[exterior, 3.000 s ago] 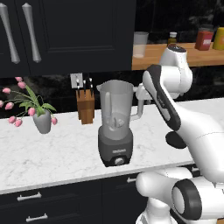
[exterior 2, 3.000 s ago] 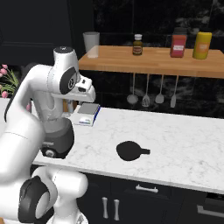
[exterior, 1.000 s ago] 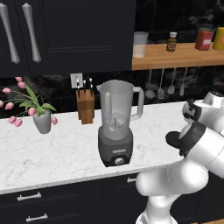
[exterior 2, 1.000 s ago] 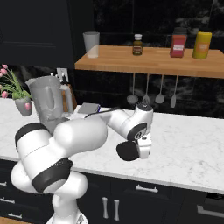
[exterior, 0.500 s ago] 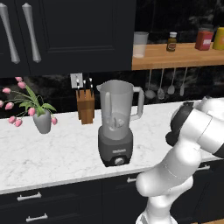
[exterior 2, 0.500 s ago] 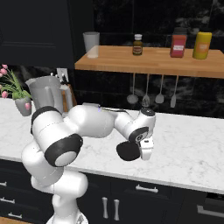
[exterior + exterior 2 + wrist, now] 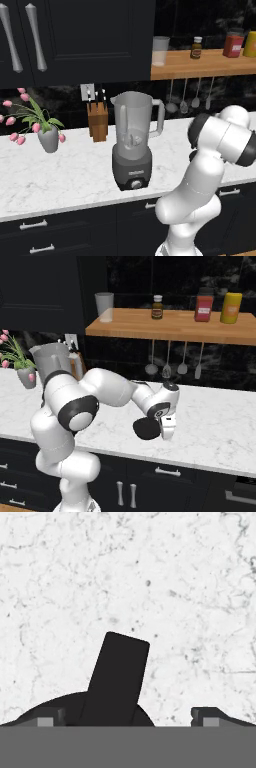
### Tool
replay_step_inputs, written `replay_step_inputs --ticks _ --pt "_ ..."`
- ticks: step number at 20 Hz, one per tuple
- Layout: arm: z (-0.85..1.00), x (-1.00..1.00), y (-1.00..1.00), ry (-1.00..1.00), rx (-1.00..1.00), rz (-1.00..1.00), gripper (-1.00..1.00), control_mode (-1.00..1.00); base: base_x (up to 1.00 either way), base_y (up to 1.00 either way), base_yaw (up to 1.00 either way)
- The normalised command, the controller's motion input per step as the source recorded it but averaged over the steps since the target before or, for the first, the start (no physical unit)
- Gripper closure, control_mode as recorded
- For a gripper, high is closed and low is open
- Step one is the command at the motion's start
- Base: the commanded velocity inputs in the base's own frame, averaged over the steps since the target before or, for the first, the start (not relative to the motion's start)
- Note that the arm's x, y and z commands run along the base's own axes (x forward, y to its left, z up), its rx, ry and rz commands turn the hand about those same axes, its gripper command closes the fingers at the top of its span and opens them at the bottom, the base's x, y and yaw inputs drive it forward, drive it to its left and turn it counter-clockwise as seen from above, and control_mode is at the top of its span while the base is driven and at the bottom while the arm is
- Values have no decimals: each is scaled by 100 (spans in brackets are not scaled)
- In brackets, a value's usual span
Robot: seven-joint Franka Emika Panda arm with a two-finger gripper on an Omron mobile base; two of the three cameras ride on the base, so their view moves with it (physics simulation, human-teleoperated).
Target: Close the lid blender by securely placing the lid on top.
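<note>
The blender (image 7: 132, 150) stands mid-counter, a dark grey base with a front knob and a translucent jar whose top is uncovered; its jar (image 7: 50, 361) shows behind my arm. The lid (image 7: 146, 429), a flat black disc, lies on the white marble counter to the blender's right. My gripper (image 7: 167, 434) points down just right of the lid's centre, low over it. In the hand view the lid (image 7: 117, 677) with its upright tab sits between my open fingertips (image 7: 47, 717), and nothing is gripped.
A knife block (image 7: 97, 121) and a vase of pink flowers (image 7: 48, 138) stand left of the blender. A wooden shelf (image 7: 170, 323) above holds a clear cup (image 7: 104, 306) and bottles, with utensils (image 7: 166, 363) hanging below. The counter's front edge lies just in front of the lid.
My arm has reached further right and down, so the hand now hangs low over the lid. The jaws have stayed open, and neither lid nor blender has moved.
</note>
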Motion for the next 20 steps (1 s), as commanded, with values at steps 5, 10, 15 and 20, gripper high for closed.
replay_step_inputs --ticks 5,10,15,20 --pt "-22 0 -3 0 0 0 -100 -100 0 0 0" --pt "-7 11 -4 0 0 0 -100 -100 0 0 0" --pt "-2 5 -14 -3 2 -2 -100 -100 0 0 0" --pt "-11 0 -4 -3 0 -1 -100 -100 0 0 0"
